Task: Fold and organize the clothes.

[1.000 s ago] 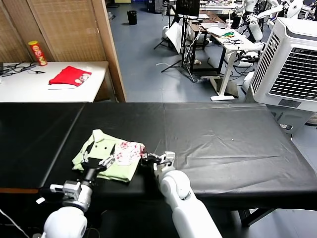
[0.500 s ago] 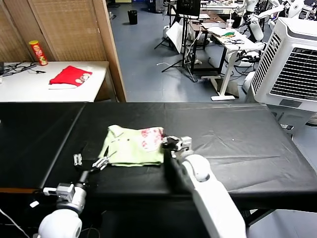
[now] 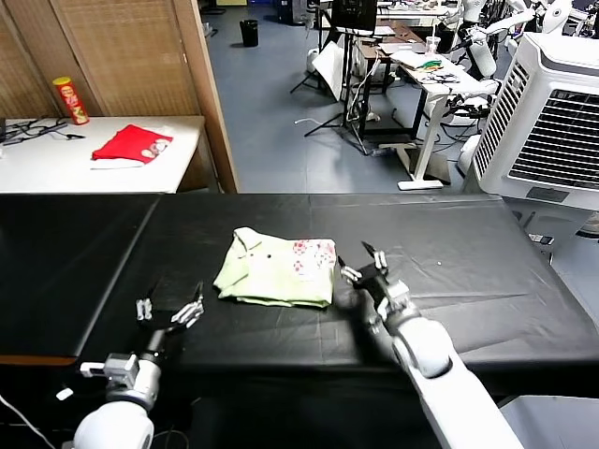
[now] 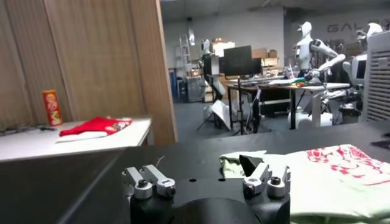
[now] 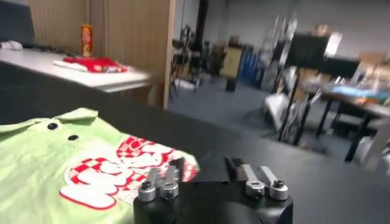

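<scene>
The folded pale yellow-green shirt lies flat on the black desk, a little left of the middle of the head view, its collar and small dark buttons toward the left and its pink-red floral patch at its right end. The right tool sits just right of the shirt, near that patch; its fingers are spread apart and hold nothing, clear of the fabric. In the right wrist view the shirt spreads out beyond the parted fingers, the patch nearest them. The left tool is in the lower left of the head view, well above the desk's near edge, apart from the shirt, fingers wide and empty. On the white desk in the upper left lie a red garment and a red-and-yellow can.
</scene>
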Controlling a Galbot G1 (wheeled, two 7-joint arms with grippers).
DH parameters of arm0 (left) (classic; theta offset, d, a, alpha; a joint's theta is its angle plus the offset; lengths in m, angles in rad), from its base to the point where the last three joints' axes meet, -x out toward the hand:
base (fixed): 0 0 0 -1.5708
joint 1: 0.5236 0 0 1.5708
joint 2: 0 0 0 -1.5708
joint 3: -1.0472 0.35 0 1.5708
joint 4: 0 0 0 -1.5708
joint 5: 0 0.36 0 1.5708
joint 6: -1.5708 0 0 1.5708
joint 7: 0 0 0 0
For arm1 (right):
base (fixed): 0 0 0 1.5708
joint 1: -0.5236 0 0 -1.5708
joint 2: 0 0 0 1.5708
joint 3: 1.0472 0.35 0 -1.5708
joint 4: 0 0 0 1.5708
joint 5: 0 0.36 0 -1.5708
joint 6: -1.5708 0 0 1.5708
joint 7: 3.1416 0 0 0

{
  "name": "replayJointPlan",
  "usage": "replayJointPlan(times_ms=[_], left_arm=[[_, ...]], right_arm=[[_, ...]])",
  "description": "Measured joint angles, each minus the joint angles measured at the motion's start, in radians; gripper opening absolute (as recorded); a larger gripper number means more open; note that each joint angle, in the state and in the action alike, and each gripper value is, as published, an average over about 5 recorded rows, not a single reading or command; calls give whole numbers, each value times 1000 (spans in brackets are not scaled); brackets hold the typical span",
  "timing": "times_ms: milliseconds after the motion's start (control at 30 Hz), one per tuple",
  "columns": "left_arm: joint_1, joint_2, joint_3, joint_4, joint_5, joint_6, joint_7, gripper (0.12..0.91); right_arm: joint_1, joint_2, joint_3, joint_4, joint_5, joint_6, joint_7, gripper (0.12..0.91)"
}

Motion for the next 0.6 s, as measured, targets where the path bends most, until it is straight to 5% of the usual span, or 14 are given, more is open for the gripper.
replayJointPlan(times_ms=[133, 433, 600], left_arm=[[25, 10, -2, -14, -16, -1, -15, 798], [171, 46, -15, -121, -48, 37, -53, 798], [292, 36, -21, -164, -38, 16, -54, 798]], right_arm=[[-137, 3, 34, 119, -7, 53, 66, 792], [-484, 25, 113, 324, -65, 153, 172, 798], [-656, 36, 131, 410, -102, 184, 247, 798]])
